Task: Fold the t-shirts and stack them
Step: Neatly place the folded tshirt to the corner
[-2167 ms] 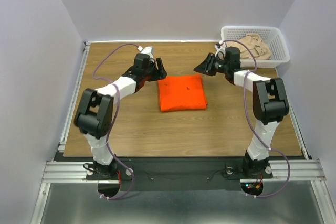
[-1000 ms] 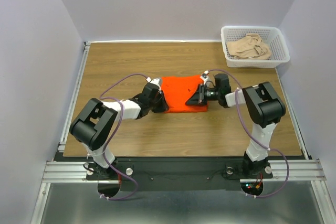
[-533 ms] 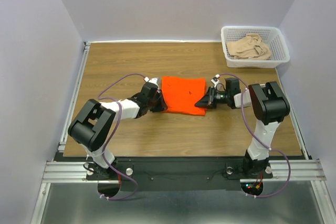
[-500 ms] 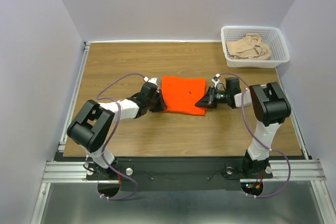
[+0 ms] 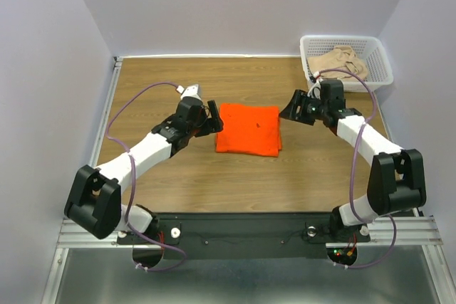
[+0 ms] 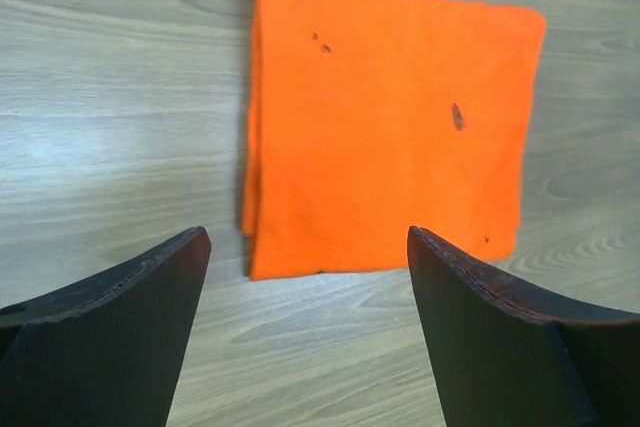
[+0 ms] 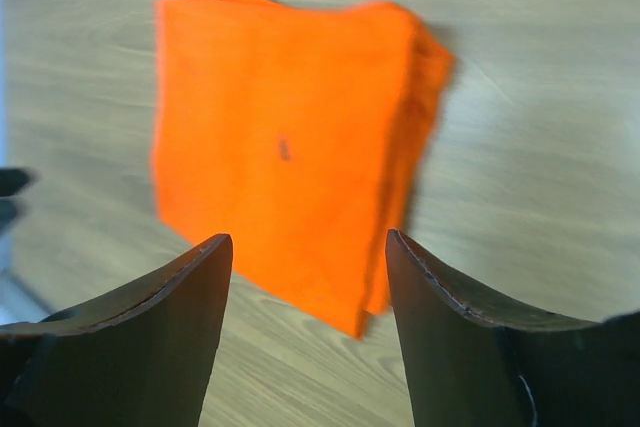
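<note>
Where the wooden table (image 5: 214,176) spans the scene, the orange t-shirt (image 5: 248,128) lies near its centre, folded into a flat rectangle, with stacked layers showing at its right edge in the right wrist view (image 7: 280,147). At the far right corner stands the white lattice basket (image 5: 382,58), holding the crumpled beige t-shirt (image 5: 340,62). The left gripper (image 5: 212,119) sits just left of the orange shirt and the right gripper (image 5: 291,107) just right of it. Both have their jaws spread wide, gripping nothing.

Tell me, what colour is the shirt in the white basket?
The shirt is pale beige-tan, best seen in the top external view.
</note>
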`<state>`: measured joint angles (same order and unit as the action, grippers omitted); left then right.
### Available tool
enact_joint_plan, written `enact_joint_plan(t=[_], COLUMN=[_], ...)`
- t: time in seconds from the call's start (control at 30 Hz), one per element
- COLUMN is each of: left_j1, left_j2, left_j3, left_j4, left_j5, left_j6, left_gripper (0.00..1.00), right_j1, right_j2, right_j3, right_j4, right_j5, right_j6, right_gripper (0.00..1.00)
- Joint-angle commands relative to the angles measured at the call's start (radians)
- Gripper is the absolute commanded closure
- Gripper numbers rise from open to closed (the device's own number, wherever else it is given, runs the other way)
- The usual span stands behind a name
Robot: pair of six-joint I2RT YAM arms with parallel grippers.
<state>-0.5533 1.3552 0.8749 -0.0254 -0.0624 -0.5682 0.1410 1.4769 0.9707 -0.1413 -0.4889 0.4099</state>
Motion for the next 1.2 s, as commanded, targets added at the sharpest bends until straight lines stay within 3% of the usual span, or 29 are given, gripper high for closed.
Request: enact_joint_plan(t=[0.0,0.37,0.73,0.83,0.97,1.0,1.13,1.17], left_j1=[0.038,0.159,0.225,0.234,0.239,0.240,0.242,0.242], left_j2=[-0.082,-0.197,-0.234,-0.240,-0.255,-0.258,-0.280,-0.284], left_j3=[0.032,-0.023,-0.099,-0.108,-0.135,-0.148,-0.157,-0.157], left_j4=[-0.096,-0.116,-0.041,-0.021,0.008,0.013,0.021,0.019], left_j5=[-0.111,-0.189,-0.166,-0.169,-0.183,-0.183,-0.182,-0.185], left_j6=[0.045,0.183,0.257,0.266,0.271,0.271,0.283,0.283], left_gripper=[0.07,0.07,0.07,0.07,0.07,0.07,0.07,0.07], right_j1=[0.028,0.118,0.215,0.224,0.223,0.217,0.174,0.163], right_j2=[0.020,0.200,0.379,0.384,0.359,0.344,0.307,0.297], right_j3=[0.026,0.128,0.235,0.230,0.197,0.194,0.183,0.183], right_j4=[-0.221,-0.245,-0.251,-0.271,-0.322,-0.339,-0.434,-0.437], right_j5=[0.197,0.294,0.381,0.417,0.518,0.586,0.844,0.845], right_j6=[-0.031,0.032,0.076,0.060,-0.006,-0.028,-0.170,-0.199], right_gripper=[0.31,0.37,0.43,0.55,0.83,0.96,1.00,0.99])
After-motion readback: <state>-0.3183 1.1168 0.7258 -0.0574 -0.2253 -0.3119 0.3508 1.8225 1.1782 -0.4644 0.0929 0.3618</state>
